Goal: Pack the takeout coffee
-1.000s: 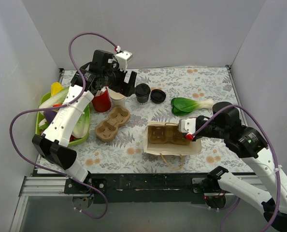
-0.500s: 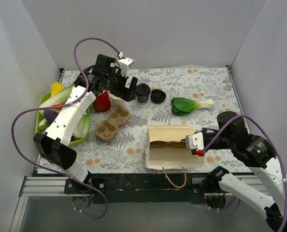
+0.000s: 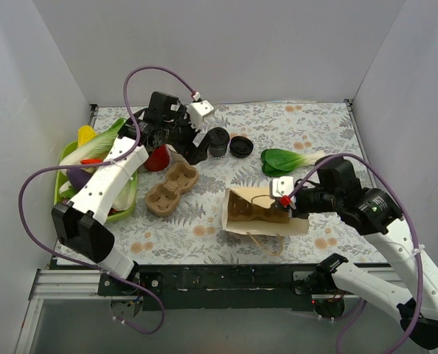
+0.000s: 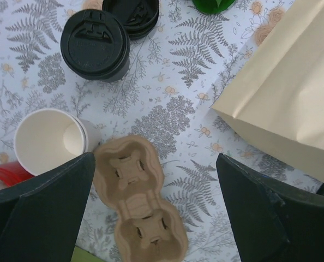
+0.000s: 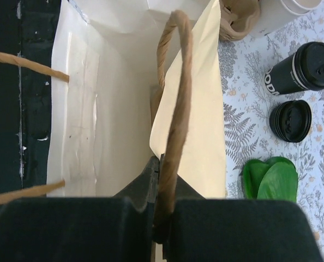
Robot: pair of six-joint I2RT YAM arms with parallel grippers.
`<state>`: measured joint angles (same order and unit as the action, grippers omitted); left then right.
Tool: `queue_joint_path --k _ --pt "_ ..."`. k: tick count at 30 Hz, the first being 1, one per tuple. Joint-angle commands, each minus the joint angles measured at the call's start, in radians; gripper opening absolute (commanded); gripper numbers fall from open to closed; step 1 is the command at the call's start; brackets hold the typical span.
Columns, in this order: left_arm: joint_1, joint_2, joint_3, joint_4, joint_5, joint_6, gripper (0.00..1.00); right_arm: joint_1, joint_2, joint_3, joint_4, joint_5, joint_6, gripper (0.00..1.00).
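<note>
The left arm stretches from the near left corner toward the back of the counter [image 3: 315,125]. The left end effector [image 3: 195,145] [image 4: 155,158] hangs released, fingers [image 4: 42,210] spread wide with nothing between them. It hangs over the cardboard cup carrier [image 3: 171,188] [image 4: 137,202] and the lidless cream cup [image 4: 45,139].

The takeout coffee [image 3: 217,141] [image 4: 95,37] [image 5: 306,68] (a dark cup under a black lid) stands upright at the back of the counter. It is just right of those fingers and not touching them, with a loose black lid [image 3: 241,146] [image 4: 132,13] [image 5: 290,121] beside it.

The right arm bends in from the near right corner, forearm pointing left. The right end effector [image 3: 282,202] [image 5: 162,164] is clenched on the twine handle [image 5: 175,82] of the paper bag [image 3: 267,221] [image 5: 96,109].

Half a second earlier the left end effector sat a little higher; it has moved down. The bag then stood partly open with its handle trailing toward the near edge. The right end effector has since moved down a little, and the bag's mouth is lifted open.

White lettering on the coffee cup shows in the right wrist view; only "OD" can be read.
</note>
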<state>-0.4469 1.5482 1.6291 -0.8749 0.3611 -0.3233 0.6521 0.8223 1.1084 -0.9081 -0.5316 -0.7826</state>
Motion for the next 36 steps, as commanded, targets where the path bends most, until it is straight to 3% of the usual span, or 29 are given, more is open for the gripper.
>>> queue_joint_path --k 1,5,12,17,19,20,23,26,36 --pt "0.001 0.03 0.012 0.093 0.036 0.208 0.95 -0.037 0.052 0.082 -0.004 0.039 0.097 0.01" --pt "0.002 0.096 0.035 0.16 0.022 0.242 0.96 -0.103 0.147 0.159 -0.1 -0.025 0.103 0.01" --pt "0.005 0.256 0.126 0.231 0.022 0.201 0.97 -0.412 0.3 0.26 -0.267 -0.168 -0.001 0.01" --pt "0.013 0.371 0.251 0.237 0.062 0.167 0.97 -0.471 0.347 0.304 -0.328 -0.171 -0.041 0.01" --pt "0.02 0.42 0.284 0.232 0.076 0.159 0.97 -0.474 0.351 0.301 -0.312 -0.153 -0.015 0.09" --pt "0.023 0.435 0.299 0.226 0.085 0.156 0.98 -0.474 0.351 0.292 -0.286 -0.131 0.002 0.24" --pt "0.034 0.487 0.357 0.214 0.101 0.161 0.98 -0.479 0.344 0.283 -0.239 -0.101 0.068 0.43" --pt "0.036 0.516 0.37 0.221 0.107 0.167 0.98 -0.482 0.334 0.281 -0.193 -0.1 0.134 0.53" --pt "0.036 0.546 0.301 0.283 0.107 0.185 0.98 -0.483 0.35 0.288 -0.146 -0.094 0.2 0.57"
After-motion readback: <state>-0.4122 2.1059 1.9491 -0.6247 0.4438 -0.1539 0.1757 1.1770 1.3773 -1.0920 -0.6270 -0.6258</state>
